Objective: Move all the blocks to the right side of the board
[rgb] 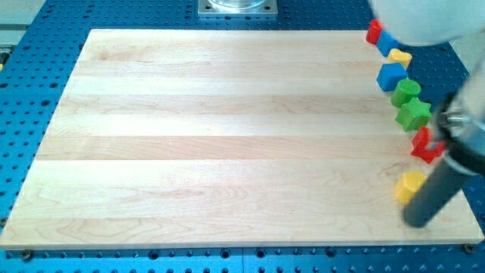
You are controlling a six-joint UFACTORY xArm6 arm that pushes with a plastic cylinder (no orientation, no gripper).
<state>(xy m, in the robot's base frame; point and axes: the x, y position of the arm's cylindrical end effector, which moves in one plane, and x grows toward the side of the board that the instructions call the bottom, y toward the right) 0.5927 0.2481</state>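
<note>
Several blocks stand in a column down the board's right side: a red block [373,31], a small blue block [389,42], a yellow block [399,57], a larger blue block [392,76], a green cylinder [406,91], a green star [414,114], a red block [426,145] partly hidden by the arm, and a yellow block [410,186] lowest. My tip [418,223] rests on the board at the lower right, just below and right of the lowest yellow block, close to it or touching it.
The wooden board [227,136] lies on a blue perforated table [23,91]. A metal base plate [237,7] sits at the view's top centre. The blurred white arm body [424,19] covers the top right corner.
</note>
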